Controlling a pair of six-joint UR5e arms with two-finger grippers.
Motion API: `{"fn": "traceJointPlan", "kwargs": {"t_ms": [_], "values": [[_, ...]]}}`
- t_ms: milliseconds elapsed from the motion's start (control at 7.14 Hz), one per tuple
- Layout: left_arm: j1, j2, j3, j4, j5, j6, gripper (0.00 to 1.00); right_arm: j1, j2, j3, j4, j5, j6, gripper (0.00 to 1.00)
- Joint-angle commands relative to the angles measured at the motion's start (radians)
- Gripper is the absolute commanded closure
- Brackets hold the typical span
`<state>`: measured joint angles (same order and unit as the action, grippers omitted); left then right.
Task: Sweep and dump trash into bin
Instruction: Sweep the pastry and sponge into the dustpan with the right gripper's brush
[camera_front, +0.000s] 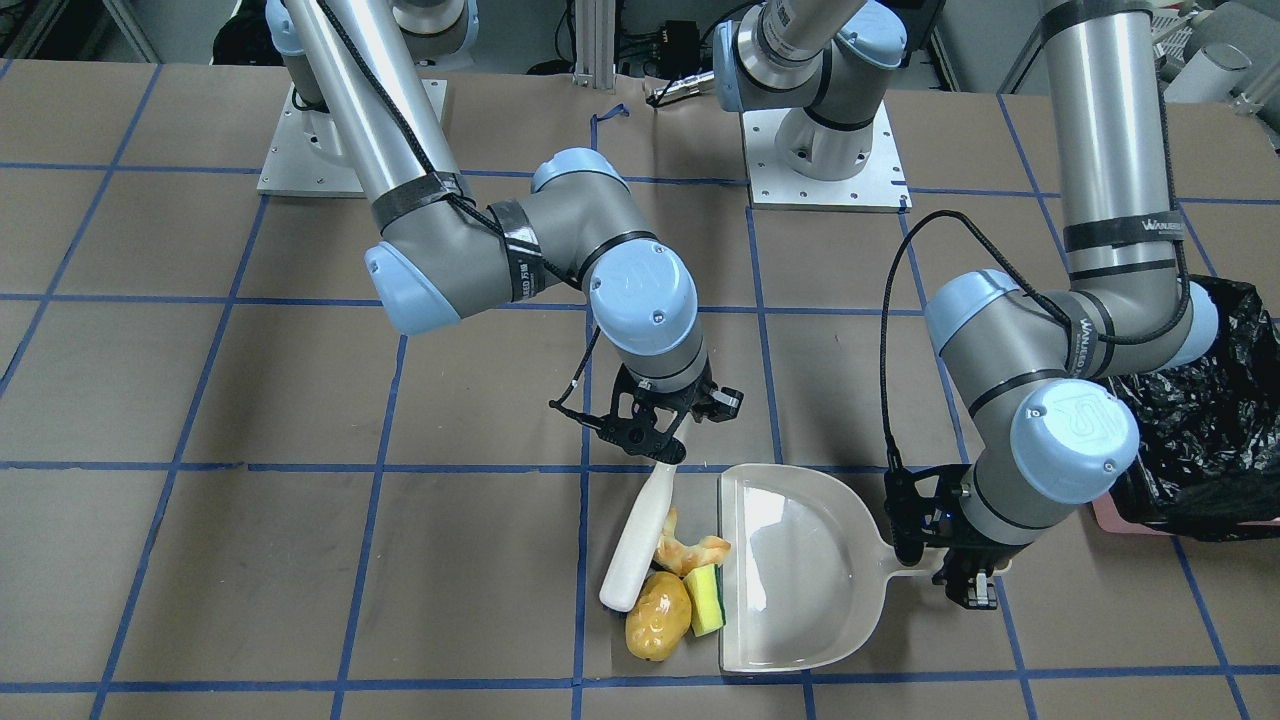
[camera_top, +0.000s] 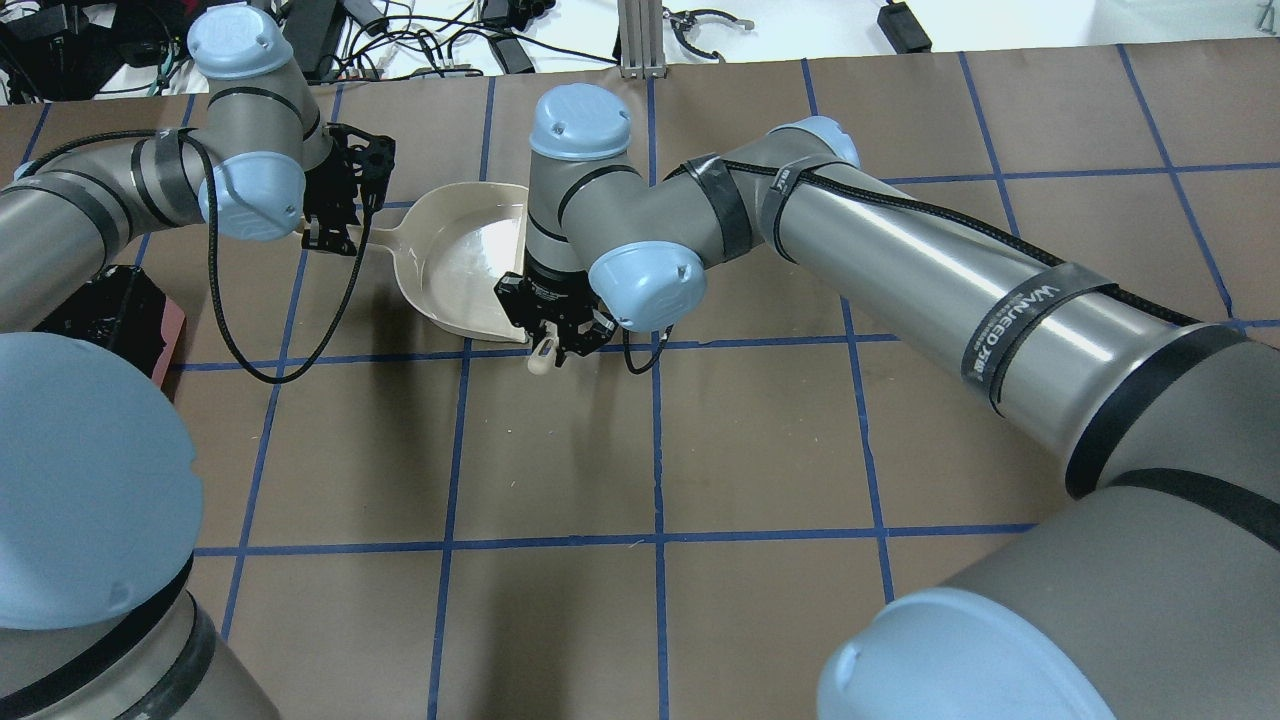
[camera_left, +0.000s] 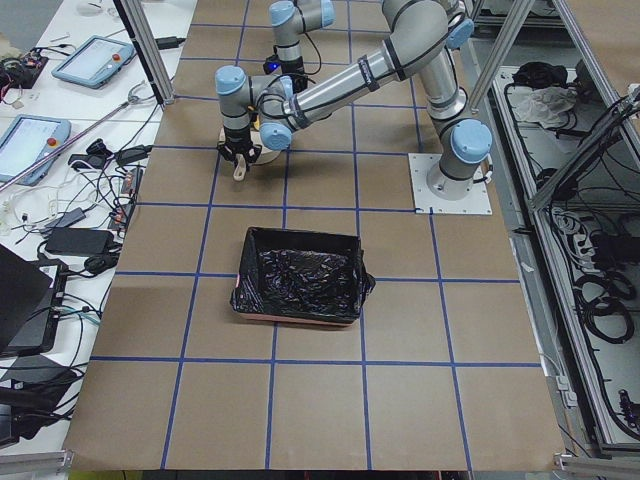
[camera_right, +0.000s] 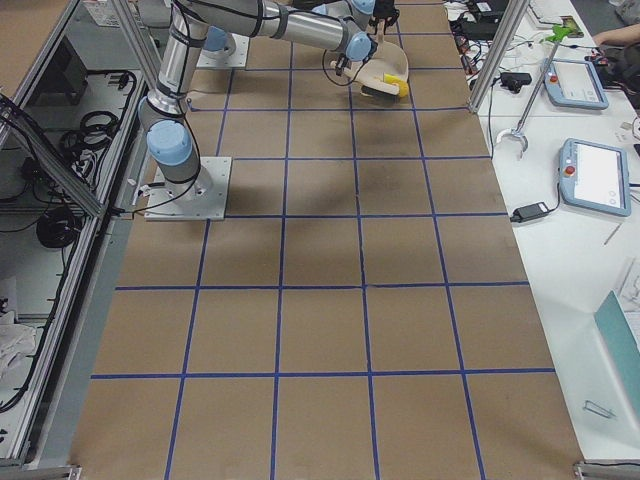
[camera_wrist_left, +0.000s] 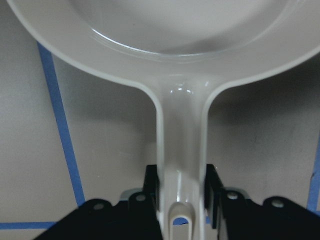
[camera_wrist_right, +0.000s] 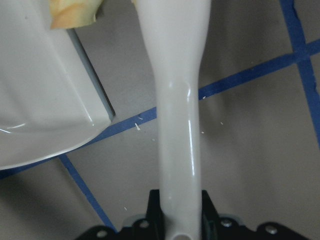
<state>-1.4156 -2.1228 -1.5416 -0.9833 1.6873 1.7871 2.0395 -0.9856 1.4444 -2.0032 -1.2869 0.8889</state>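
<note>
The glossy yellow-brown potato (camera_front: 658, 617), golden croissant-like bread piece (camera_front: 692, 548) and green-backed yellow sponge (camera_front: 706, 600) huddle at the mouth of the beige plastic dustpan (camera_front: 800, 570), whose handle the left gripper (camera_front: 968, 590) clamps, beside the beige hand brush (camera_front: 640, 535) clamped by the right gripper (camera_front: 660, 452).

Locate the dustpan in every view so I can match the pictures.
Front-facing: dustpan low, right of centre.
Overhead: dustpan upper left of centre.
Exterior left: cannot tell; arms cover it.
Exterior right: dustpan at top edge.
Left wrist: dustpan handle centred.
Right wrist: dustpan at left.
Landmark: brush beside its open edge.
</note>
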Motion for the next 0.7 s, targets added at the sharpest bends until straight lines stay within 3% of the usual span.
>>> {"fn": "traceJointPlan", "kwargs": {"t_ms": [0, 561], "values": [[0.000, 0.000, 0.001, 0.000, 0.000, 0.000, 0.89, 0.024, 0.025, -0.039, -0.005, 0.004, 0.056, 1.00], [-0.002, 0.000, 0.005, -0.002, 0.000, 0.000, 0.89, 0.056, 0.064, -0.107, -0.017, 0.046, 0.127, 1.00]]}}
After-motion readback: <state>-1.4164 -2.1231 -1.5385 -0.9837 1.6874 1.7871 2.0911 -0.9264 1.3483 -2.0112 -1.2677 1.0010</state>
